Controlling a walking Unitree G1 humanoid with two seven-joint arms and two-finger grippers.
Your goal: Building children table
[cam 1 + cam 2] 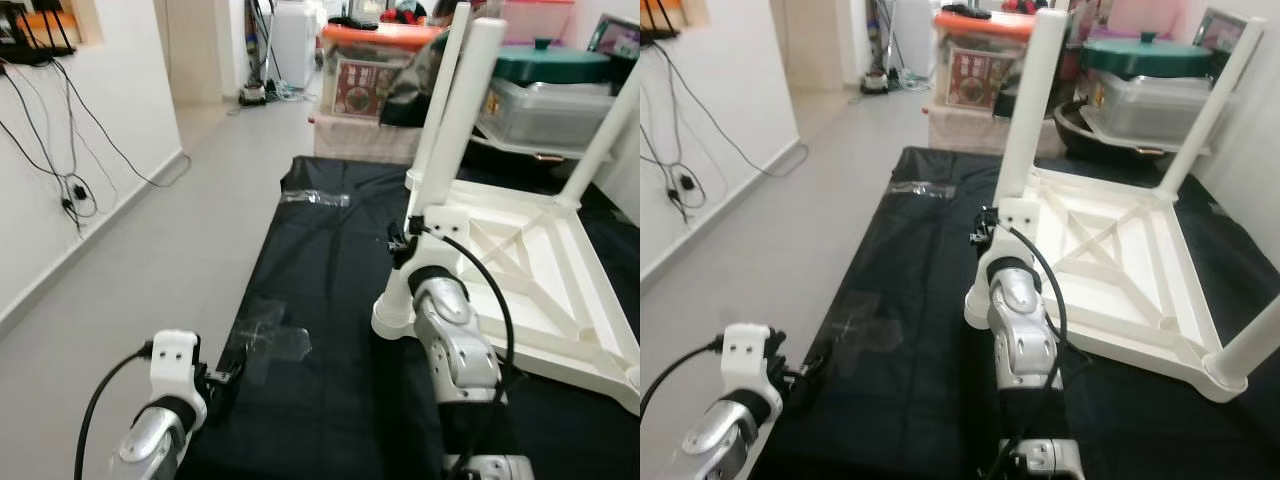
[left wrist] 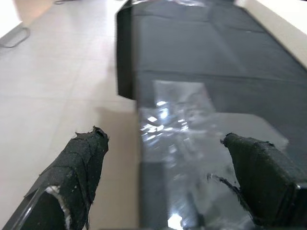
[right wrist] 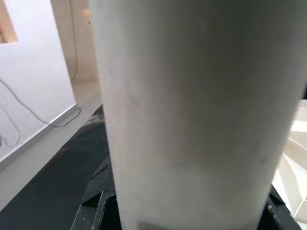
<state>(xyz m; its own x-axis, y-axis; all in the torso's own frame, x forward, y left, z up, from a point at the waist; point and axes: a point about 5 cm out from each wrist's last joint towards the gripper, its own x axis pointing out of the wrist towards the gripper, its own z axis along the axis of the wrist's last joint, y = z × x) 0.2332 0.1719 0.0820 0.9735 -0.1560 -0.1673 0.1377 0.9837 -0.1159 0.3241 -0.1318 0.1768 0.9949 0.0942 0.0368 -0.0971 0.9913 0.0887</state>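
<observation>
A white children's table lies upside down on a black mat, its legs pointing up. My right gripper is shut on the table leg at the near left corner, low down by its socket; black fingers press either side of the white tube. Another leg stands at the far right corner. My left gripper hangs open low over the mat's left edge, above a patch of clear tape, with nothing between its fingers.
Plastic storage boxes and a green-lidded container are stacked behind the mat. Grey floor runs along the left, bounded by a white wall with dangling cables. A second tape strip sits at the mat's far end.
</observation>
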